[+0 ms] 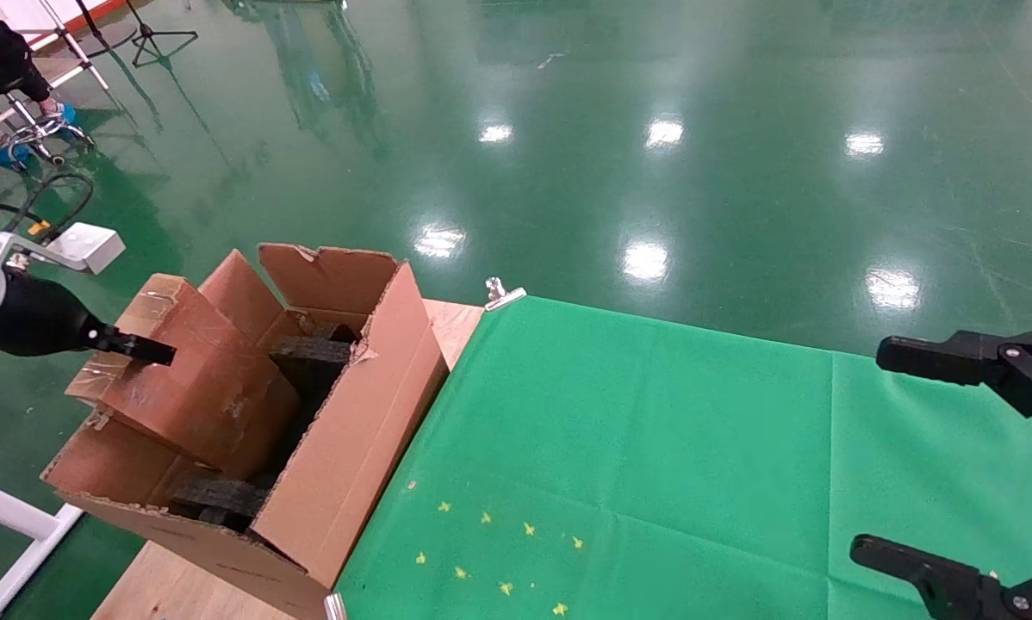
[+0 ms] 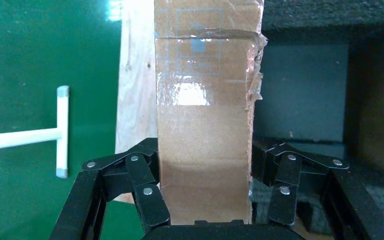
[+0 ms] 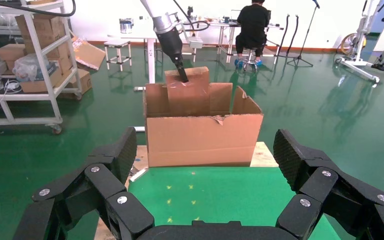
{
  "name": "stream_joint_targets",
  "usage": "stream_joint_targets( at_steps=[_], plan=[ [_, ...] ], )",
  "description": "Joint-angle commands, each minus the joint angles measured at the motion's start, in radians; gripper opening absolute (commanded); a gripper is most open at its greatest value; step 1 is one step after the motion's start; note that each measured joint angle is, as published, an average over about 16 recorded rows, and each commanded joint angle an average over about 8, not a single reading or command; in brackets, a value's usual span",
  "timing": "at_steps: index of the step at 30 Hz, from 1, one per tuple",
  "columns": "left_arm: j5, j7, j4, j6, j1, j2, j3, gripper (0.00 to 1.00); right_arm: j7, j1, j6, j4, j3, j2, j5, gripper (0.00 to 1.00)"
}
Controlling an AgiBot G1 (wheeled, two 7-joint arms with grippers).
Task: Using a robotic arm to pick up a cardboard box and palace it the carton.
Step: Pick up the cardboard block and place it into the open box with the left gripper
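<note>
brown cardboard box (image 1: 190,370), gripped by the left hand (image 2: 202,197) at its nine o'clock end, sits tilted inside the carton (image 1: 357,422) on black foam (image 1: 309,362); pickup done, release remains. right hand (image 3: 205,165) spread open, idle over the green surface (image 1: 654,448).

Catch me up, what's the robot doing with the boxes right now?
The left hand is clamped on the small taped cardboard box and holds it tilted, its lower end already down inside the big open carton among the black foam pieces. It has not let go. The carton sits at the left end of the table, beside the green cloth. The right hand is open and empty, parked over the far right of the table.
</note>
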Motion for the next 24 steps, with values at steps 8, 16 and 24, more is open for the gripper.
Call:
stream_joint_targets(
  at_steps=[8,16,24],
  plan=[
    [-0.017,0.005,0.037,-0.086,0.064,0.034,-0.011,0.0,0.0,0.0,0.0,0.0,0.0,0.0,0.0,1.0],
    [-0.015,0.004,0.052,-0.086,0.093,0.054,-0.009,0.0,0.0,0.0,0.0,0.0,0.0,0.0,0.0,1.0],
    [-0.01,-0.004,0.064,-0.082,0.128,0.068,-0.006,0.0,0.0,0.0,0.0,0.0,0.0,0.0,0.0,1.0]
  ],
)
